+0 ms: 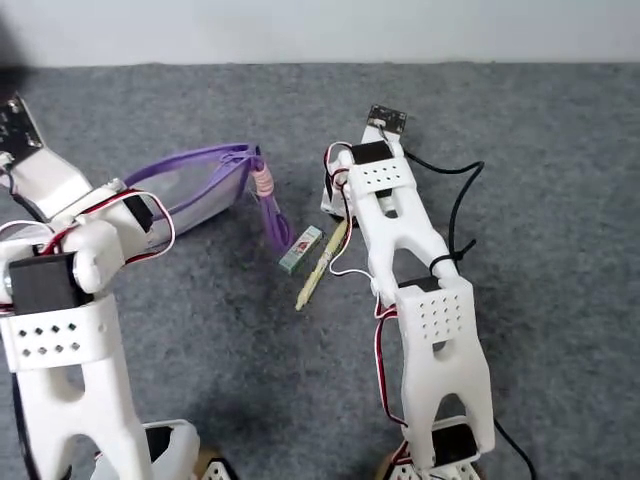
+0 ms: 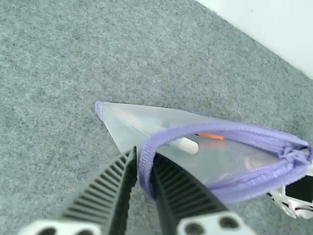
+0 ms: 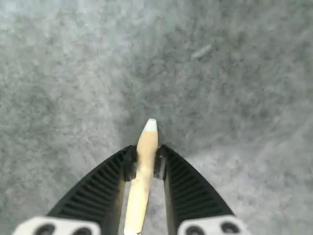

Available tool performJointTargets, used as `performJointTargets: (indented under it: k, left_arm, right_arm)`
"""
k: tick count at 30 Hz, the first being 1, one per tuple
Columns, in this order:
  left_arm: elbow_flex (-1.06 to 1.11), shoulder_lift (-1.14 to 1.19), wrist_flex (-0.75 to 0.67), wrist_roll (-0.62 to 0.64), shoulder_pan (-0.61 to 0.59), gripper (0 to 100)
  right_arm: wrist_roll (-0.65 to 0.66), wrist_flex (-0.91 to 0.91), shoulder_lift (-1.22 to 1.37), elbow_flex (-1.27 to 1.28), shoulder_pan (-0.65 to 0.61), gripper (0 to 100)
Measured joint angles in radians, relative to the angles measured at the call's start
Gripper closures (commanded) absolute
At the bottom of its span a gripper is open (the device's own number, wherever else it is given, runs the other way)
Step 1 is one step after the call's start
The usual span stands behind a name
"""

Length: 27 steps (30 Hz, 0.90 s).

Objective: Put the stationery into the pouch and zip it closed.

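— What's laid out, biggest first?

— One: grey felt mat (image 1: 560, 200), covering the tabletop up to a pale wall along the top of the high view. Two: left arm (image 1: 60, 300), white, lower left of the frame, reaching up-left. Three: right arm (image 1: 415, 250), white, right of centre, stretched toward the upper middle.

— And the task's things?

— Four: pouch (image 1: 195, 190), clear plastic with a purple zip, upper left of centre, its mouth gaping. The left gripper (image 2: 143, 159) has its jaws pressed on the purple zip rim of that pouch (image 2: 161, 125). Five: pen (image 1: 322, 265), cream-coloured, lying aslant at centre frame. The right gripper (image 3: 145, 156) pinches the pen (image 3: 145, 142) near its pale tip. Six: eraser (image 1: 300, 249), a small green-and-white block, just left of the pen and right of the pouch's trailing purple strap.

— Anything inside the pouch?

— Seven: a short white stick (image 2: 186, 145) and a small orange piece (image 2: 211, 136), seen through the clear wall. I cannot tell what they are.
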Motion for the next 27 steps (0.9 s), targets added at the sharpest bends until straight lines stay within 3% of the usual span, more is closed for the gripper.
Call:
performJointTargets:
  k: [10,15,27]
  left_arm:
    - [0.0,0.0,0.0,0.0,0.0,99]
    - [0.0,0.0,0.0,0.0,0.0,99]
    - [0.0,0.0,0.0,0.0,0.0,99]
  right_arm:
    - [0.058,0.364,-0.006,-0.272,-0.054,99.1]
    - [0.089,0.385,-0.149,-0.301,-0.091,99.1]
    - [0.146,0.388,-0.713,0.178,-0.192,99.1]
